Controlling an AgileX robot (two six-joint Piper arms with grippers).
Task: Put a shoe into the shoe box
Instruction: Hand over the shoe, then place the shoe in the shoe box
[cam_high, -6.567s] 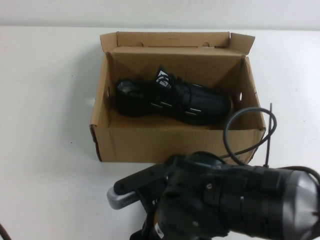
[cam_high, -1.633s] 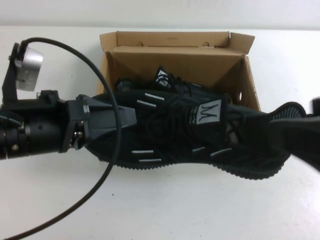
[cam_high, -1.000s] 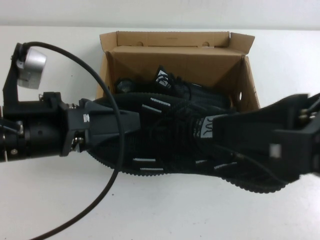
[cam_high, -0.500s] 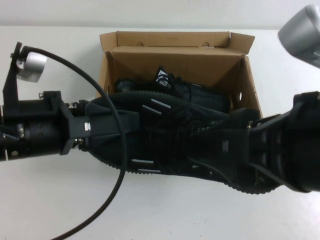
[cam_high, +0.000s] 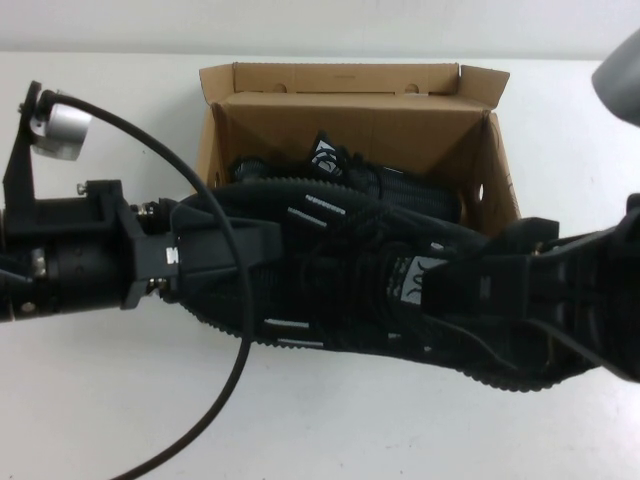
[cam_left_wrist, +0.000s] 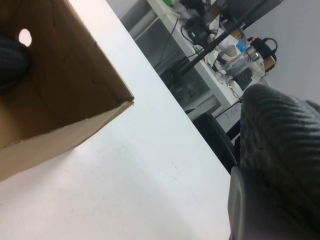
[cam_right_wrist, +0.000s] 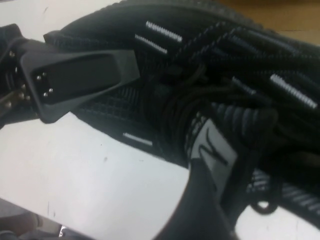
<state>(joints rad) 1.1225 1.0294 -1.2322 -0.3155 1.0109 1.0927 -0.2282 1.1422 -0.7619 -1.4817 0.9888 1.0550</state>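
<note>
A black knit shoe (cam_high: 340, 270) with white dashes hangs in the air over the front wall of the brown shoe box (cam_high: 350, 80). My left gripper (cam_high: 245, 245) is shut on its left end; the knit fills the corner of the left wrist view (cam_left_wrist: 285, 135). My right gripper (cam_high: 440, 290) reaches in from the right and is shut on the shoe at the white tongue label (cam_right_wrist: 212, 145). A second, matching shoe (cam_high: 340, 165) lies inside the box, mostly hidden behind the held one.
The box's flap lid stands open at the back. One box corner and a round side hole show in the left wrist view (cam_left_wrist: 60, 100). White table (cam_high: 330, 420) lies in front. A black cable (cam_high: 225, 330) loops off the left arm.
The right arm came in from the right and closed on the shoe's tongue area, then drew back slightly, uncovering the label. The left gripper and the shoe came into view, then barely moved.
</note>
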